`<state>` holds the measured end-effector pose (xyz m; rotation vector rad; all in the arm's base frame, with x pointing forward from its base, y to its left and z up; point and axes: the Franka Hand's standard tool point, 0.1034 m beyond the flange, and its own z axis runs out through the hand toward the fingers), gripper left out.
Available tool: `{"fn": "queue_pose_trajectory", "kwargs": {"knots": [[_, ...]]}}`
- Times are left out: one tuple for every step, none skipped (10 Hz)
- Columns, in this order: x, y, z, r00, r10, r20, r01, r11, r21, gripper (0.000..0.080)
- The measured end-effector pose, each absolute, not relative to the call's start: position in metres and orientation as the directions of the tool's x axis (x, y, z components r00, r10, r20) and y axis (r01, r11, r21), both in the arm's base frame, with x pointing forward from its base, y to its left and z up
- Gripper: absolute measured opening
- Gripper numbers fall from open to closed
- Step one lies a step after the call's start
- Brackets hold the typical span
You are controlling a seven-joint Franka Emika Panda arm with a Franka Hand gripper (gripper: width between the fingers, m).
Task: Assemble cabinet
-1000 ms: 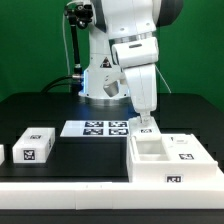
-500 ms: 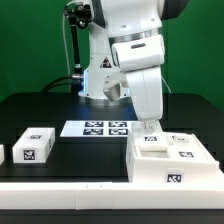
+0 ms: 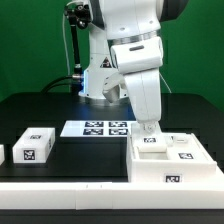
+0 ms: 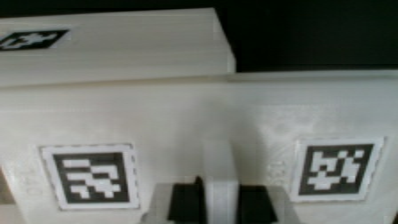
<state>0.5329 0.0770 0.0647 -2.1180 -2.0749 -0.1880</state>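
Note:
The cabinet box, big and white with square tags, stands at the exterior view's right. My gripper is low over its left part, where it holds a white door panel with a tag over the box. A second tagged panel lies beside it. In the wrist view my gripper has its dark fingers closed on a thin white upright edge of the door panel, with a tag on one side and another tag on the other.
A smaller white tagged piece lies at the exterior view's left, and another shows at the left edge. The marker board lies behind, in front of the robot base. A further white tagged surface shows in the wrist view.
My gripper has moved level with the door panel. The open hollow in the box's left part is not yet covered by the tagged panel. A small motion in the last half second.

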Motion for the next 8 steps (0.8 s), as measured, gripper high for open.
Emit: {"fn": "queue_pose_trajectory", "kwargs": {"knots": [[0.546,0.077,0.065,0.024,0.976,0.218,0.999,-0.015,-0.039,0.0061],[0.561,0.076,0.065,0.020,0.973,0.231,0.999,-0.011,-0.038,0.0061],[0.570,0.076,0.062,0.016,0.970,0.242,0.999,-0.006,-0.042,0.0061],[0.577,0.075,0.062,0.013,0.969,0.248,0.999,-0.004,-0.036,0.0061],[0.579,0.076,0.062,0.010,0.968,0.250,0.999,-0.002,-0.033,0.0061],[0.580,0.076,0.061,0.009,0.968,0.253,1.000,-0.001,-0.031,0.0061],[0.583,0.076,0.062,0.004,0.967,0.256,1.000,0.003,-0.027,0.0061],[0.585,0.075,0.062,0.001,0.967,0.257,0.999,0.008,-0.034,0.0061]]}}
